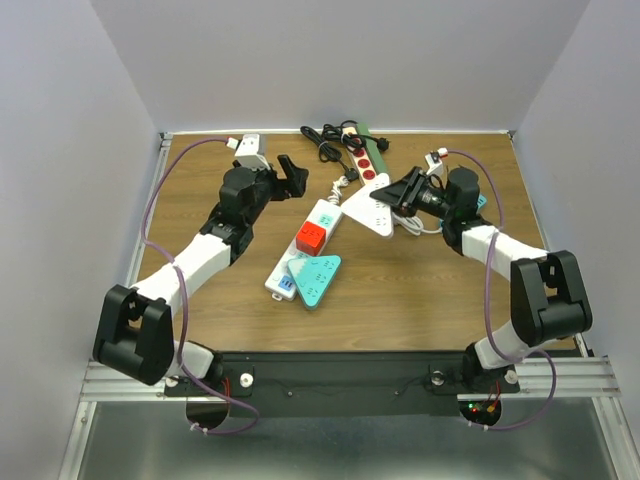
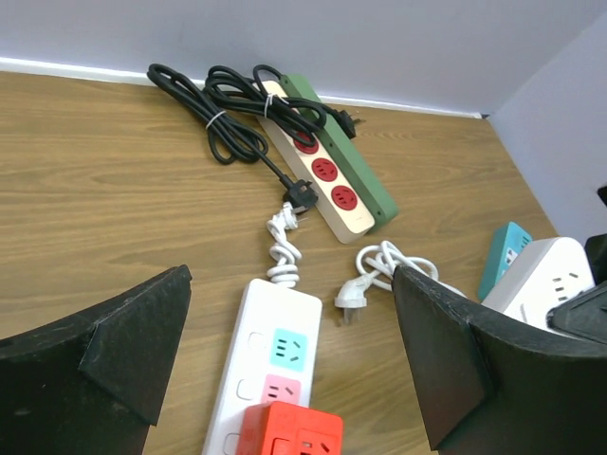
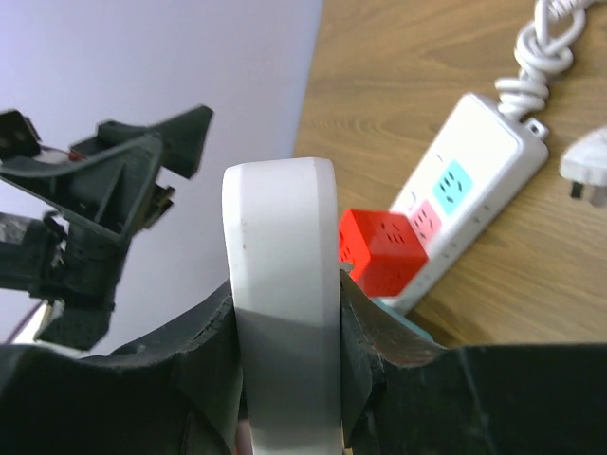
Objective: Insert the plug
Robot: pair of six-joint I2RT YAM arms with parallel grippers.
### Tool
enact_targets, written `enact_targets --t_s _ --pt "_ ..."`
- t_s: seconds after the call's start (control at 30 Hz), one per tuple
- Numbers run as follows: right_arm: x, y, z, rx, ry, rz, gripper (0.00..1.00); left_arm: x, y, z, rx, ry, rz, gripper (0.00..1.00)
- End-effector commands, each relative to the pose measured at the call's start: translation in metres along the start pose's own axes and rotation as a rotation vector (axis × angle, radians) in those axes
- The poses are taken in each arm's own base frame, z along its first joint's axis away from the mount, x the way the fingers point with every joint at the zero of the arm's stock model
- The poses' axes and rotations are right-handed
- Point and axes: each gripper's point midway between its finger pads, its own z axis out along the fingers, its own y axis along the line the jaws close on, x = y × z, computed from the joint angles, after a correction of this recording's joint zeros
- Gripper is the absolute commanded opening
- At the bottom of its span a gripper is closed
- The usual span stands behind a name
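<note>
**Right tool holds block; plug lies loose**

Right gripper [image 3: 286,301] pinches a white socket block [image 3: 280,213], whose lower end is hidden. Left gripper [image 2: 289,284] hangs spread. The white plug [image 2: 353,294] lies mid-table toward the far edge.

This looks like a robotics lab cell: plain pale walls [image 1: 330,60] box in a wood-grain bench [image 1: 430,290], a left arm [image 1: 200,255] and right arm [image 1: 500,250] stand on an aluminium rail [image 1: 570,375], and assorted power strips [image 1: 327,213] lie about.
</note>
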Motion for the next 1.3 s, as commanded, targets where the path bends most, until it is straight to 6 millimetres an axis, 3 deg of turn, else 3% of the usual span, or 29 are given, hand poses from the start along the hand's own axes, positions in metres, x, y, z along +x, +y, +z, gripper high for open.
enact_targets --t_s 0.0,0.07,0.17,0.5,1.27 --pt "-0.033 0.043 0.003 -0.132 -0.212 -0.042 0.00 -0.010 -0.010 0.004 0.053 -0.050 0.022 0.99" --pt "-0.031 0.036 0.008 -0.122 -0.241 -0.018 0.00 0.015 -0.014 0.013 0.104 0.024 0.000 0.99" --pt "-0.031 0.030 0.013 -0.117 -0.283 0.005 0.00 0.029 -0.023 0.017 0.178 0.045 -0.019 0.96" --pt "-0.024 0.004 0.033 -0.116 -0.304 0.057 0.00 0.034 -0.044 0.026 0.299 0.088 -0.022 0.93" --pt "0.004 -0.065 0.073 -0.029 -0.312 0.174 0.00 0.065 -0.031 0.037 0.258 0.177 -0.064 0.93"
